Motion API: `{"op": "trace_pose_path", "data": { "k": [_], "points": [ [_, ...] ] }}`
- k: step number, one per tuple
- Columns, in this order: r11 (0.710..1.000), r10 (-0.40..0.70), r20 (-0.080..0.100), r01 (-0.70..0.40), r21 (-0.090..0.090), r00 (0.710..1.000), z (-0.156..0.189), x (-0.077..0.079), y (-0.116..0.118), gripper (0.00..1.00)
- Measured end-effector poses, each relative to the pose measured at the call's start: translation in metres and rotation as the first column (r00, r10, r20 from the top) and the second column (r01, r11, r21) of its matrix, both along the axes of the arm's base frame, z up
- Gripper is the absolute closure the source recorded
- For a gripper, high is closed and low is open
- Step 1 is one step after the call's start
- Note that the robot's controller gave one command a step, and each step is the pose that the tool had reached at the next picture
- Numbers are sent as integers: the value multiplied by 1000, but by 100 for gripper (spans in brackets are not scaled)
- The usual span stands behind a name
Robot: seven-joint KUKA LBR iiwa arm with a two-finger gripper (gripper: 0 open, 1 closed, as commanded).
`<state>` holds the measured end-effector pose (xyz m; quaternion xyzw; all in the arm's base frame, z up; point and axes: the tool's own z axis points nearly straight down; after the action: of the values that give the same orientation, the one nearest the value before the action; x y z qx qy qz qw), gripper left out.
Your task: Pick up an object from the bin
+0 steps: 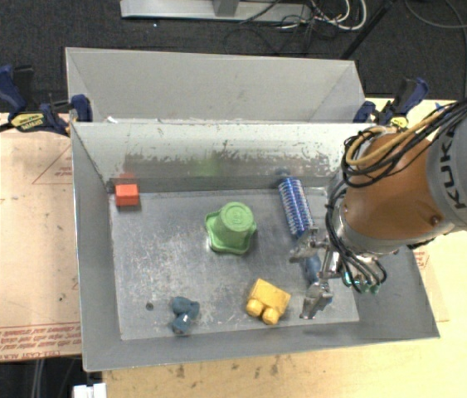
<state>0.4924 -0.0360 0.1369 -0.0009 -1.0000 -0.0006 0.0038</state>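
Note:
My gripper [310, 280] hangs low over the bin's right part, near the front, with its two fingers spread apart and open. A small blue piece [310, 265] shows by the upper finger; whether it lies between the fingers I cannot tell. A yellow block [266, 301] lies just left of the lower finger, apart from it. A blue ribbed roll [294, 206] lies just behind the gripper, towards the back wall.
A green round cup-like thing [231, 228] sits in the middle of the bin. A small red block [126, 194] rests at the back left corner. A blue-grey lump [183, 313] lies near the front left. The arm's orange cover and cables overhang the bin's right wall.

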Motion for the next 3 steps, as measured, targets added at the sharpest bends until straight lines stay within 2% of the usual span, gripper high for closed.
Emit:
{"op": "trace_pose_path", "data": {
  "k": [1,2,3],
  "points": [
    [999,-43,12,43,1,999,-60,2,60,0],
    [999,-44,18,44,2,999,-57,4,58,100],
    [997,-79,16,79,1,997,49,3,60,100]
  ]
}}
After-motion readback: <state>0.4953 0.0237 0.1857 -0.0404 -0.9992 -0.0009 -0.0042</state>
